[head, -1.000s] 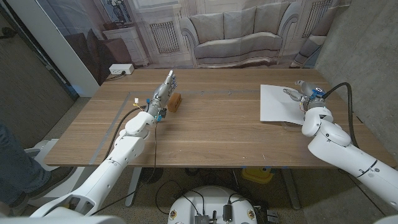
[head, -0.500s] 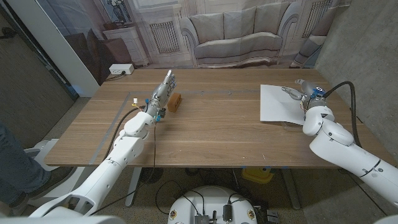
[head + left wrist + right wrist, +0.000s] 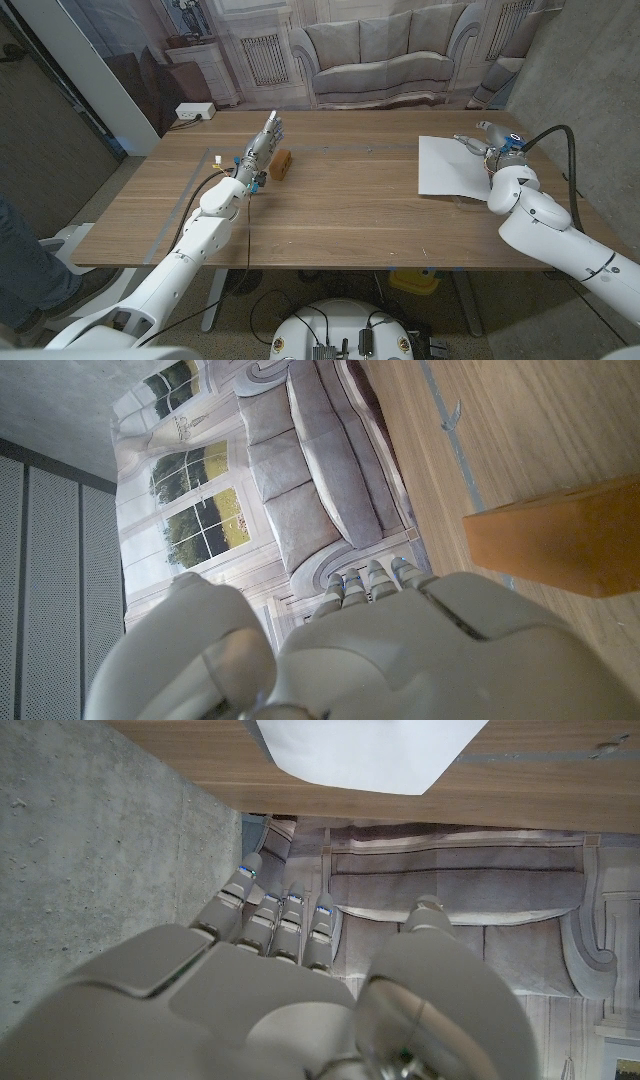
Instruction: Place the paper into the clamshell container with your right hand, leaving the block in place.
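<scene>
- Wooden table (image 3: 350, 215) stands before a printed backdrop of a sofa (image 3: 380, 62).
- White paper (image 3: 452, 166) lies flat near the table's right edge, its near-right corner hidden by the right arm.
- Right hand (image 3: 483, 141) hovers at the paper's far-right corner, fingers spread, holding nothing.
- Block (image 3: 283, 163) sits far-left, just beside the left hand (image 3: 266, 141), fingers straight and released.

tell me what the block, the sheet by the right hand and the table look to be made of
Block: looks like wood, orange-brown with a matte face and square edges; foam can't be ruled out.
Sheet: plain white paper, thin and flat on the table, matte.
Table: wood or wood-look laminate, brown with long grain lines and a dull sheen.
</scene>
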You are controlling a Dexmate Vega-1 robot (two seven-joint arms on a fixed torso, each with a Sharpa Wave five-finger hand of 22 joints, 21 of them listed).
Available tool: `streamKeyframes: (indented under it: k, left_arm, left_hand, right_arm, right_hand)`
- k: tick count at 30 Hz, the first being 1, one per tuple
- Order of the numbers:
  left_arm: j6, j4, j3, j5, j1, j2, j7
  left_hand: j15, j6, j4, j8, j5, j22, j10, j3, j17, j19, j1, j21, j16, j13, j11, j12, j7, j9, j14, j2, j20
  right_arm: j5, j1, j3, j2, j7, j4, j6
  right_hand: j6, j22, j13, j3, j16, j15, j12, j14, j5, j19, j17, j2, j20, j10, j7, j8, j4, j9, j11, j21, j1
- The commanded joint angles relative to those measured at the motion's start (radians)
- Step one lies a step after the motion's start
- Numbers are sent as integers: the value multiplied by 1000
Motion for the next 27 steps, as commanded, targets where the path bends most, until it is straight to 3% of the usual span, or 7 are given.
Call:
streamKeyframes:
  k: [1, 16, 27]
  left_arm:
    - [3, 20, -8, 2, -11, -6, -13]
    - [10, 12, -16, 11, -7, -2, -16]
    - [41, -54, -22, 16, 27, 26, 15]
  left_hand:
    - [3, -4, -2, 0, -3, 3, -2, -8, 3, -22, 1, 1, 5, 2, 1, -1, 0, 5, -5, 6, -24]
    - [3, -3, -2, 0, -3, 3, -1, -11, 3, -22, 2, 1, 5, 2, 4, 0, -1, 5, -5, 8, -24]
    - [3, -5, -2, -1, -3, 3, -2, -14, 3, -23, 2, 2, 5, 2, 2, 0, -2, 5, -6, 9, -23]
  right_arm:
    - [-16, 26, -19, -23, 16, -29, -35]
    - [-24, 31, -24, -27, 6, -48, -43]
    - [-25, 31, -29, -17, -6, -37, -33]
  right_hand:
    - [3, 3, 1, -7, 3, -1, 9, 1, 10, 5, -1, 1, -1, 0, 11, 6, 0, 3, 3, -4, -8]
    - [10, 3, 1, -11, 4, 2, 11, 4, 13, 11, -2, -1, 3, 0, 19, 10, 1, 3, 3, -3, -14]
    - [15, 3, 1, -13, 6, 1, 13, 9, 15, 12, -3, -1, 5, 2, 13, 13, 2, 3, 1, -5, -18]
